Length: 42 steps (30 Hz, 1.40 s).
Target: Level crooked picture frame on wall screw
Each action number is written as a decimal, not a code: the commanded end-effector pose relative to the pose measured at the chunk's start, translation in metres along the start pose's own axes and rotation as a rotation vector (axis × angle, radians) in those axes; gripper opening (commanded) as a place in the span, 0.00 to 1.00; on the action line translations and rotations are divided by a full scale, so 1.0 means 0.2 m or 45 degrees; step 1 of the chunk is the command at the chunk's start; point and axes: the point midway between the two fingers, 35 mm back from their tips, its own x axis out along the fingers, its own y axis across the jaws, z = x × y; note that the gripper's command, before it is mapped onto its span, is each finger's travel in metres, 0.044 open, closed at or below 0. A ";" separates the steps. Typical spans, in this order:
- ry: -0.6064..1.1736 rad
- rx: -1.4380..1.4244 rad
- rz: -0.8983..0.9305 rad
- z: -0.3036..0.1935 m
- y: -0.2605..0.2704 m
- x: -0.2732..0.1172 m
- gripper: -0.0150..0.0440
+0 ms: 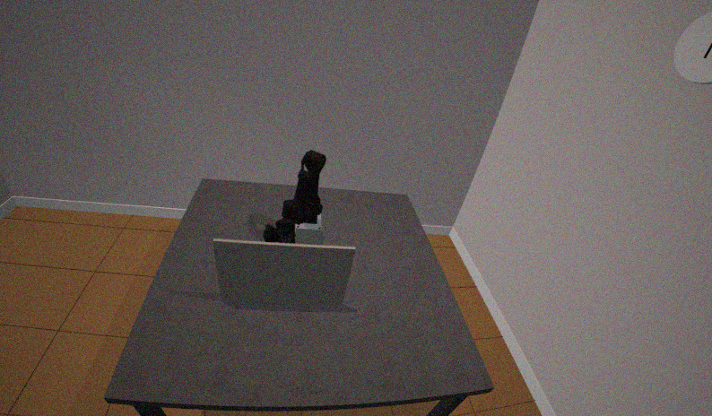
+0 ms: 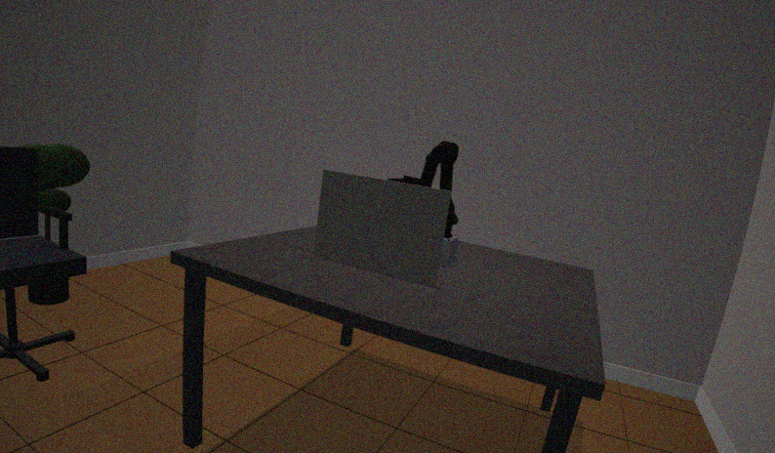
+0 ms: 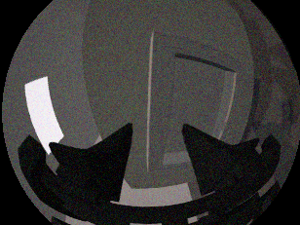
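The picture frame (image 3: 163, 106) shows dimly in the wrist view, with a thin bright edge along its left side and a grey inner area. It is on the far side of the upright panel (image 1: 283, 276) (image 2: 379, 225) from the top and exterior views, which hide it. The screw and notched strip are not visible, and I cannot tell the frame's tilt. My gripper (image 3: 158, 128) is open, with nothing seen held. In the wrist view the frame's left bar appears between the two fingertips. I cannot tell the depth between them or any contact.
The panel stands on the dark table (image 1: 307, 356) (image 2: 519, 309), with the arm (image 1: 307, 191) (image 2: 446, 163) behind it. A bright white patch (image 3: 44, 111) shows left in the wrist view. A chair (image 2: 24, 256) and green plant (image 2: 66, 166) stand left. A round clock (image 1: 694, 48) hangs right.
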 end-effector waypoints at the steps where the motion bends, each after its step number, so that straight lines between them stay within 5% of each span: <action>1: -0.004 -0.004 0.002 0.01 0.00 0.04 0.69; 42: -0.004 -0.004 0.002 0.01 0.00 0.07 0.69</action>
